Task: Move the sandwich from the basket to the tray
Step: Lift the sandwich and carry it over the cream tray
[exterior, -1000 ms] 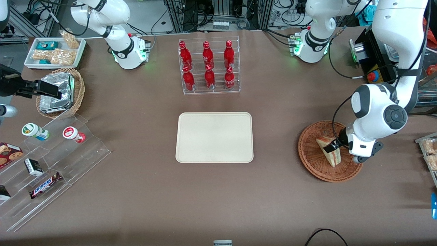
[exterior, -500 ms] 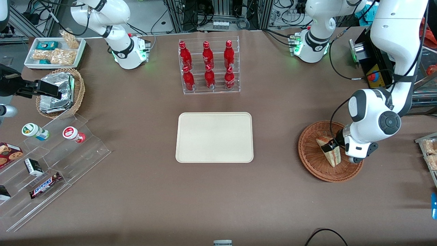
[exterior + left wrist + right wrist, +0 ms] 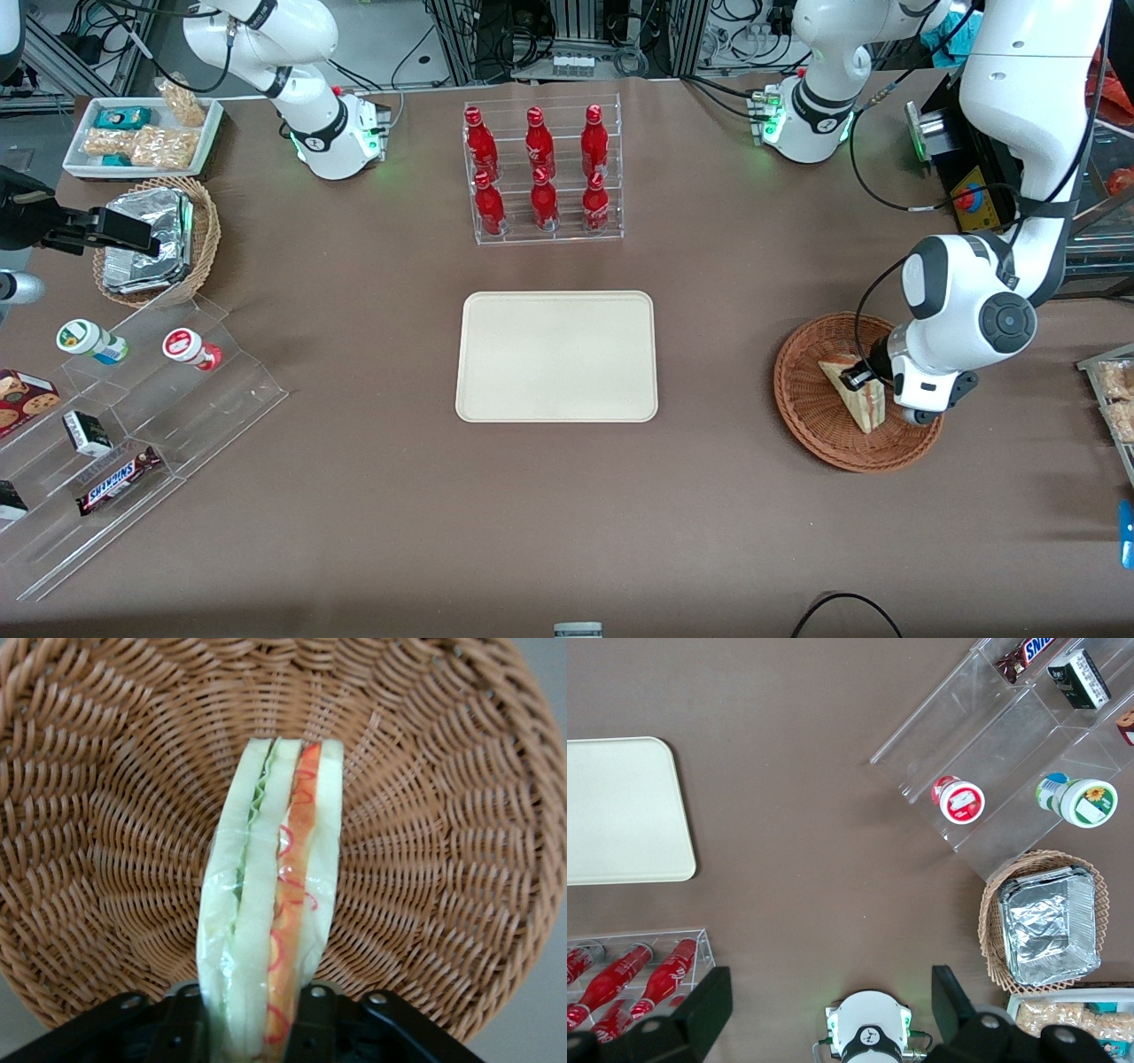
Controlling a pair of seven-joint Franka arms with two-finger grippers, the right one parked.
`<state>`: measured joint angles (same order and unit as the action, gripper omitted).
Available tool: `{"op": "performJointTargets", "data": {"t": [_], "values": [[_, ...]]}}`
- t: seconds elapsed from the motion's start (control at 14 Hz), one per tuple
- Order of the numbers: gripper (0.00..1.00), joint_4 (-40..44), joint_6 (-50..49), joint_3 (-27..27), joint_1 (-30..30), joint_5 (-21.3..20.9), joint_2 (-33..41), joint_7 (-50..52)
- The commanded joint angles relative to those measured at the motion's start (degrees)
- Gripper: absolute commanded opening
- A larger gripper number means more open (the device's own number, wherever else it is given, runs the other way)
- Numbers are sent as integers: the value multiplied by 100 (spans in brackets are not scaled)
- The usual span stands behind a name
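The left arm's pincer (image 3: 858, 379) is reaching down into the reddish-brown wicker basket (image 3: 811, 416) at the working arm's end of the table, and it is grasping the clear-wrapped sandwich wedge (image 3: 858, 400). In the wrist view its two black fingers (image 3: 182, 1028) are pressing against the outer bread slices at the wide end of the sandwich (image 3: 273, 930), one on each face, while the wedge is standing on edge with its green and red filling layers showing between the pale bread. The sandwich is stretching away from the pincer across the woven floor of the basket (image 3: 106, 815), and it is lying inside the basket's rim. The cream rectangular tray (image 3: 556, 355) is sitting well apart from the pincer, toward the middle of the table, with a clear rack of red bottles (image 3: 540, 173) standing farther from the front camera than the tray.
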<state>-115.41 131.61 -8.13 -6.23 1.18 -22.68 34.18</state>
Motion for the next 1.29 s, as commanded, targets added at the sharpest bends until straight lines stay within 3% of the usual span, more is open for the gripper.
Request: {"op": "performJointTargets", "data": {"t": [0.0,0.29,0.5,0.93,1.07,1.21], "values": [[14,80,-117,22,69,-12,298,54],[16,168,-679,-5,770,-48,772,36],[16,351,-1163,-13,1920,-275,862,141],[18,1351,-1164,-31,3916,-276,-252,965],[18,2002,-1190,-22,4278,-276,-815,1266],[24,2364,-1182,-22,4629,-276,-1176,1433]]}}
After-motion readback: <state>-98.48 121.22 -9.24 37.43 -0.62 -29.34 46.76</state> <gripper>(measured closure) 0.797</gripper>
